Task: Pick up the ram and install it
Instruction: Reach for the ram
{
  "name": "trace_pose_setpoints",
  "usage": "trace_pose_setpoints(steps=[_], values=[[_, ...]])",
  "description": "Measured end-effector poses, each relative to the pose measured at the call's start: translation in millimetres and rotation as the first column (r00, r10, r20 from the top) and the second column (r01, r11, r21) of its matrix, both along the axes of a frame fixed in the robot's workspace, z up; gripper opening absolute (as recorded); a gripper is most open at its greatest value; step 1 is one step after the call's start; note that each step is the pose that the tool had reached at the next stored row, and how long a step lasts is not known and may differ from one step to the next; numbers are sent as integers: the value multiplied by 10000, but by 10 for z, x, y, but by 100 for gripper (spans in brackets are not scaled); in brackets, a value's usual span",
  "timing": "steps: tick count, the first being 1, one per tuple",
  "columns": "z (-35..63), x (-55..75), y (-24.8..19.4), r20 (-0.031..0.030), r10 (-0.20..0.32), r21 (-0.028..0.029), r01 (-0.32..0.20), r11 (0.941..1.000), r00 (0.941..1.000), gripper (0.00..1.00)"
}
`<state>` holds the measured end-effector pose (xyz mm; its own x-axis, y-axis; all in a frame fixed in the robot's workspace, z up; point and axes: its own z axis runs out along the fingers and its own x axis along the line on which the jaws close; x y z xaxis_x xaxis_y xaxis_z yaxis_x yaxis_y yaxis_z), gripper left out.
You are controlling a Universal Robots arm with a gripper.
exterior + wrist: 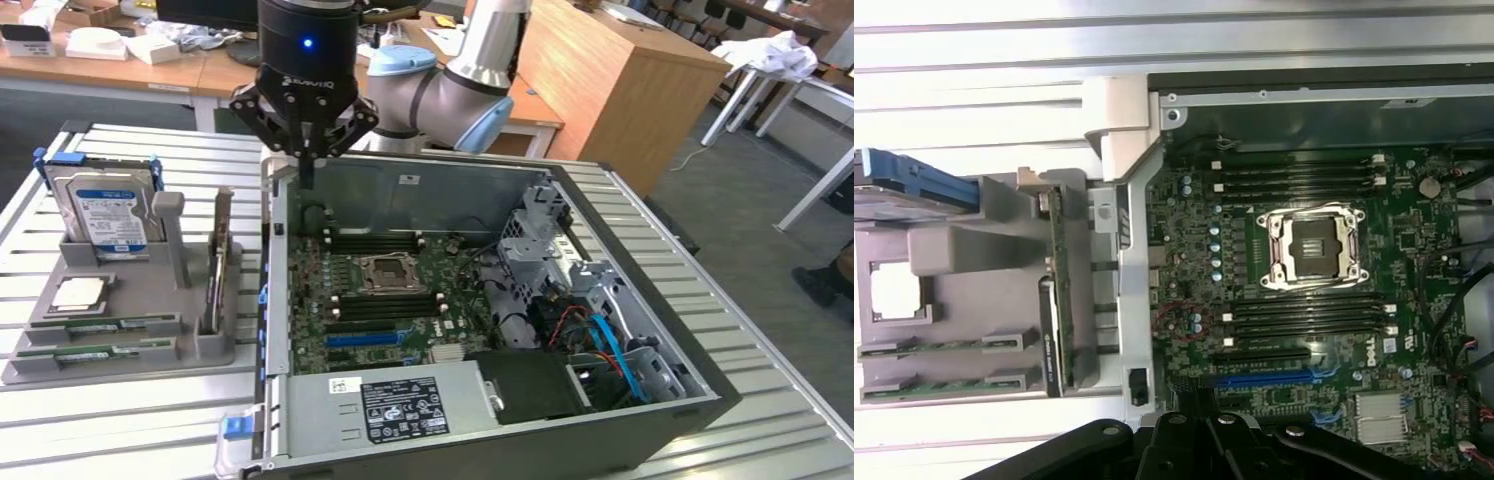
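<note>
Hovering above the far corner of the open computer case point(400, 190), on the exterior view's left, the tool point(310, 152) has its fingers pinched together to a point and carries nothing. From the wrist, the tool point(1219, 445) shows as dark fingers over the motherboard point(1194, 270), whose processor socket point(1316, 246) sits bare between rows of black memory slots point(1304, 175).

Well apart from the tool, a grey holder point(127, 375) rests on the slatted metal counter point(120, 425) just beside the case. The ram point(107, 324) point(939, 346) stands on its long edge in a groove along the holder's near side, with a matching second stick point(94, 352) point(939, 384) in the next groove. The ram looks to be the one nearer the loose processor chip point(80, 292), though the two are too alike to be sure. A hard drive point(107, 210) stands upright at the holder's far end, and a thin green board point(218, 255) stands on edge along the side nearest the case.
</note>
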<state>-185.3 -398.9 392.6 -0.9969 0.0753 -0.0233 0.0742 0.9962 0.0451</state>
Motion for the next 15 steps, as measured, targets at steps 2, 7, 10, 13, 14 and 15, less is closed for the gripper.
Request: trace_pose_setpoints(steps=[2, 7, 10, 13, 14, 15], values=[[-1, -44, 0, 0, 1, 1, -1, 10000, 10000, 10], [-2, -159, 0, 0, -1, 0, 1, 10000, 10000, 10], [-3, -228, 0, 0, 0, 0, 0, 10000, 10000, 10], [-4, -304, 0, 0, -1, 0, 1, 10000, 10000, 10], [-5, -328, 0, 0, -1, 1, 1, 10000, 10000, 10], [-5, -352, 0, 0, 0, 0, 0, 10000, 10000, 10]])
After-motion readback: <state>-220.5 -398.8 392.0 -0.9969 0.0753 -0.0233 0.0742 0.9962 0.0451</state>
